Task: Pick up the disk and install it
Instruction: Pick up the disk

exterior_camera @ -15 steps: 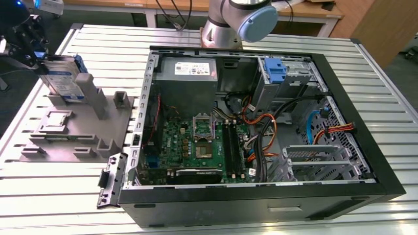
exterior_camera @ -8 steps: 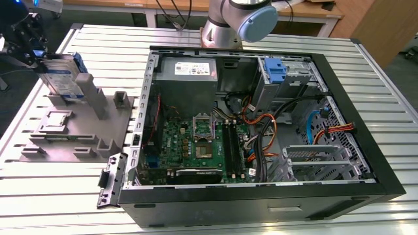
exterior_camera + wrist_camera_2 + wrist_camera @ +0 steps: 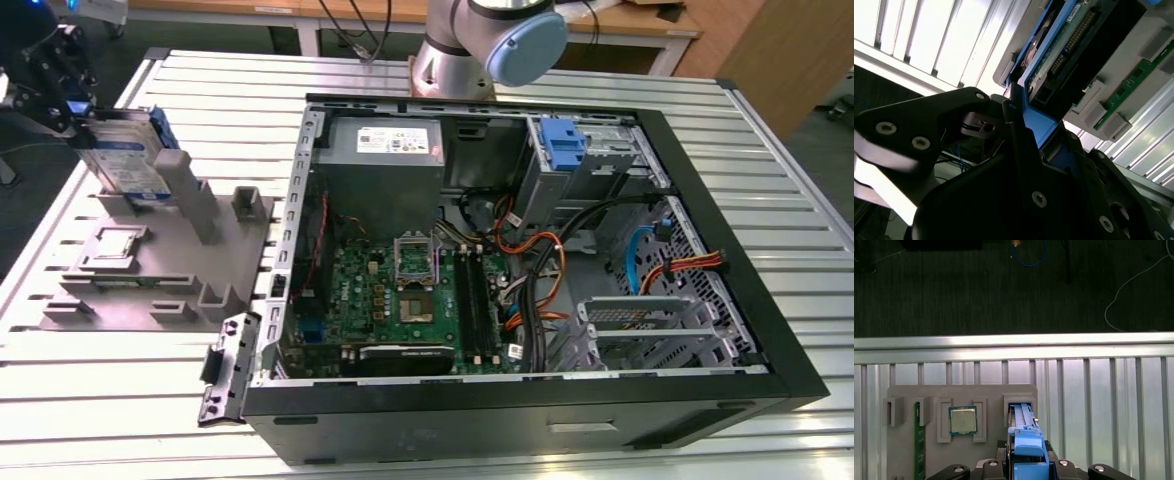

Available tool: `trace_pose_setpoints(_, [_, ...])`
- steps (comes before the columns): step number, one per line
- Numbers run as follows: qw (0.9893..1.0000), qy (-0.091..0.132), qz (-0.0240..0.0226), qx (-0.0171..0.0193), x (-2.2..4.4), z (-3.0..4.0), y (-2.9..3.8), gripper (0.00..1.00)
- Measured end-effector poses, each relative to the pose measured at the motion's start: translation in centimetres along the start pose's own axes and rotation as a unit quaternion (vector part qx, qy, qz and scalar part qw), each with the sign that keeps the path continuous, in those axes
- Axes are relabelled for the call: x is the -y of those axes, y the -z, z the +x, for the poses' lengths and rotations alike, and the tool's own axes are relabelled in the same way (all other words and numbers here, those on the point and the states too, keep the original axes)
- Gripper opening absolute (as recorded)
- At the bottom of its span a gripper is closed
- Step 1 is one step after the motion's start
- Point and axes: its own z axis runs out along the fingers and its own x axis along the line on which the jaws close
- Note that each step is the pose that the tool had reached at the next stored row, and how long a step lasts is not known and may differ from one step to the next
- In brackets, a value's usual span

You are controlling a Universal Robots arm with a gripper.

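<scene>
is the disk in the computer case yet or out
Out: the disk stands at the grey fixture beside the case, in the gripper.

Stock count | disk (image 3: 131,160): 1 | gripper (image 3: 83,122): 1 | robot arm (image 3: 501,40): 1 | open computer case (image 3: 534,420): 1 | spare blue carrier (image 3: 565,150): 1 | power supply box (image 3: 387,145): 1 | grey fixture plate (image 3: 134,290): 1 | processor chip (image 3: 963,420): 1 | memory stick (image 3: 917,440): 1 | slatted table (image 3: 120,400): 1

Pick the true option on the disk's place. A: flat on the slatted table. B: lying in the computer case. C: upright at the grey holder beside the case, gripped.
C: the disk stands upright at the grey holder, with the gripper shut on it.
</scene>
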Motion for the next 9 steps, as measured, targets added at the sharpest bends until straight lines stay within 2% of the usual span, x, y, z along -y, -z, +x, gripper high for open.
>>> trace_pose_setpoints(9, [1.0, 0.0, -0.0001, 0.0, 0.0, -0.01, 0.23, 0.37])
